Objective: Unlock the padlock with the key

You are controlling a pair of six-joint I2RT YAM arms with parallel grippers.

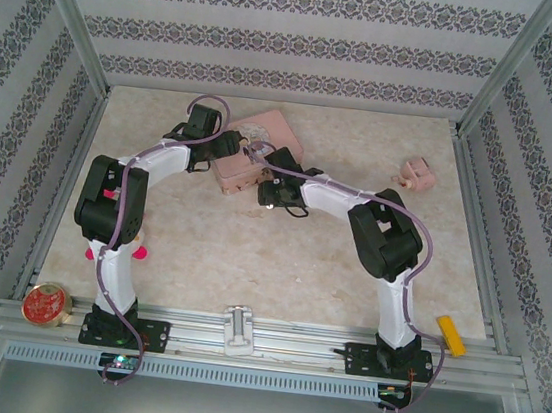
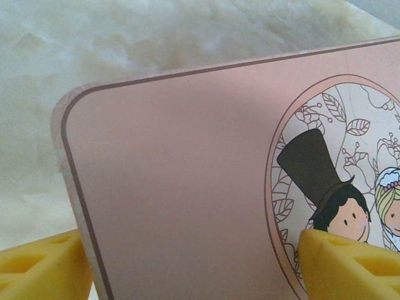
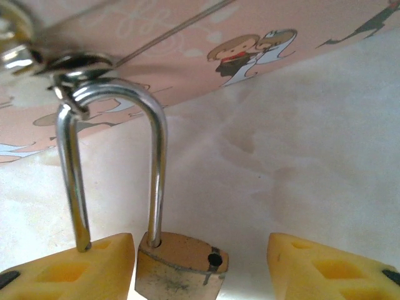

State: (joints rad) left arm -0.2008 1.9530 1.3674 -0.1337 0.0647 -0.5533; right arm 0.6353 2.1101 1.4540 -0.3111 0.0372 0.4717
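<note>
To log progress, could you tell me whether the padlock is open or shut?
Open, it seems: the padlock holds only one leg of its shackle; the other leg ends outside the body, by a yellow finger.

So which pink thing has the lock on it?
The big flat pink tin: the padlock is hooked onto it. The small pink lump sits apart.
</note>
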